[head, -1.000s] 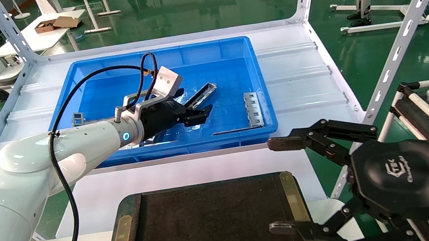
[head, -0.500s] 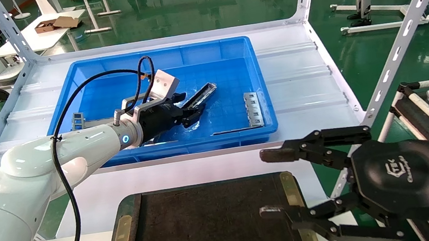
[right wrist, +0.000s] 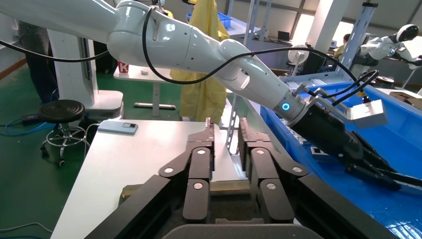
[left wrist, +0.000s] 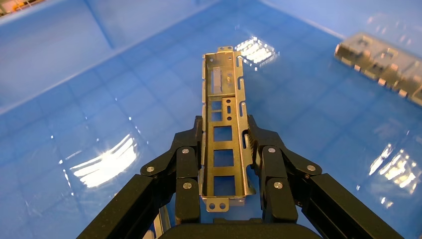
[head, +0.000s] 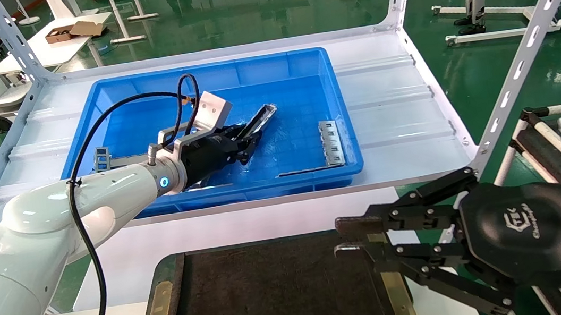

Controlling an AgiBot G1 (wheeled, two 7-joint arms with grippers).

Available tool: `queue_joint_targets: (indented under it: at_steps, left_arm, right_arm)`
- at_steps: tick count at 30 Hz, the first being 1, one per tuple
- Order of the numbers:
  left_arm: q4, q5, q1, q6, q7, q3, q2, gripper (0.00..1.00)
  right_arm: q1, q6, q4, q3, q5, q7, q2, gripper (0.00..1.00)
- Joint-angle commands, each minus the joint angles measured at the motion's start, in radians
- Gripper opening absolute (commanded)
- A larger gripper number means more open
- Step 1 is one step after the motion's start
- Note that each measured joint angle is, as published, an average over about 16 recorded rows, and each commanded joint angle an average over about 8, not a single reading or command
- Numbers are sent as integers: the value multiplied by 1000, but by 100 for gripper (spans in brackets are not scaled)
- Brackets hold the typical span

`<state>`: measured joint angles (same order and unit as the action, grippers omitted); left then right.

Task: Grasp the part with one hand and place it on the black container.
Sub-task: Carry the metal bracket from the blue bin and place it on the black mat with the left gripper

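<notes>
Left gripper (left wrist: 223, 164) clamped on part (left wrist: 223, 124), inside blue bin (head: 92, 103), part's far end tilted up. Right gripper (head: 346, 235) nearly closed, empty, over tray (head: 276, 297) edge. Risk: grip near one end; part may pivot or slip during lift, or snag bin wall.

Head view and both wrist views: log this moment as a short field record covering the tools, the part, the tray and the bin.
left tool: inside the blue bin, shut on the channel part
channel part: gripped along its long sides, far end tilted up off the bin floor
right tool: idle over the right edge of the black tray, fingers nearly together, holding nothing
black tray: nothing on it
other parts in bin: slotted plate at right, small bracket at left
step: part grasped, not yet placed
</notes>
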<state>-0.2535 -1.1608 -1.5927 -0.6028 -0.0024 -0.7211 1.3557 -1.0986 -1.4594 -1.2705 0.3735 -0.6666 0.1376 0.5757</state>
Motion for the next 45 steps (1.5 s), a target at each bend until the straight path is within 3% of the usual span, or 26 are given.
queue_joint_targets:
  at_steps: [1, 7, 15, 21, 26, 32, 39, 45]
  left_arm:
    - [-3, 16, -2, 3, -2, -3, 0, 0]
    - [-9, 89, -37, -110, 15, 27, -31, 0]
    - [-88, 183, -20, -383, 51, 77, -145, 0]
    - [-262, 246, 86, -519, 13, 100, -243, 0]
    - [-469, 277, 232, -557, -71, 92, -321, 0]
    - [-664, 261, 426, -485, -180, 51, -385, 0]
    - [-771, 200, 605, -251, -328, -4, -399, 0]
    - [-799, 145, 697, -37, -480, -56, -379, 0]
  right_arm:
    - [0, 0, 0, 0, 0, 0, 0, 0]
    - [0, 0, 0, 0, 0, 0, 0, 0]
    - [0, 0, 0, 0, 0, 0, 0, 0]
    - [0, 0, 0, 0, 0, 0, 0, 0]
    - [0, 0, 0, 0, 0, 0, 0, 0]
    - [0, 0, 0, 0, 0, 0, 0, 0]
    - [0, 0, 0, 0, 0, 0, 0, 0]
    - [0, 0, 0, 0, 0, 0, 0, 0]
